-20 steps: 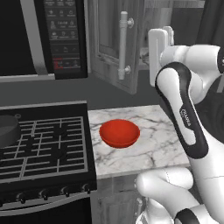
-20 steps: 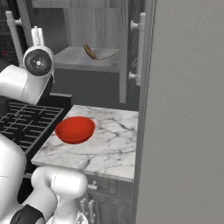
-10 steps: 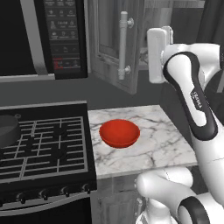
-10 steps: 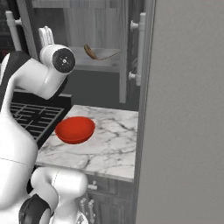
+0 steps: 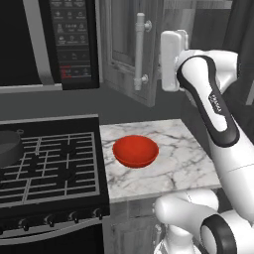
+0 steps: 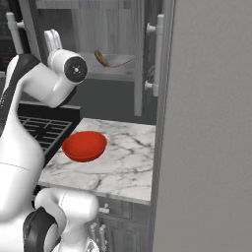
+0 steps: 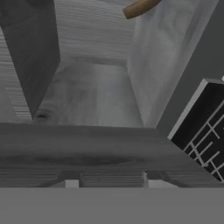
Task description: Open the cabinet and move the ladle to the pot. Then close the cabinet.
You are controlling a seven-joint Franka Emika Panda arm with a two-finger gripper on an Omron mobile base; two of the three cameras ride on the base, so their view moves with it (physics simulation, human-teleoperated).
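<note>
Ladle (image 6: 109, 61) lies on the shelf inside the cabinet (image 6: 140, 54), brown handle angled behind the shelf's front edge; its handle end shows at the top of the hand view. Gripper raised before the cabinet opening; whether the jaws stand wide or narrow cannot be told. Both cabinet doors (image 5: 130, 47) stand open. Below, a marble counter (image 5: 178, 158) carries a red bowl (image 5: 135, 151), with bare marble on all sides. Stove (image 5: 49, 166) adjoins the counter; pot (image 5: 9, 148) sits at its far left

Cabinet (image 5: 130, 49) door open, red bowl (image 5: 135, 151) on counter (image 5: 173, 166)
</note>
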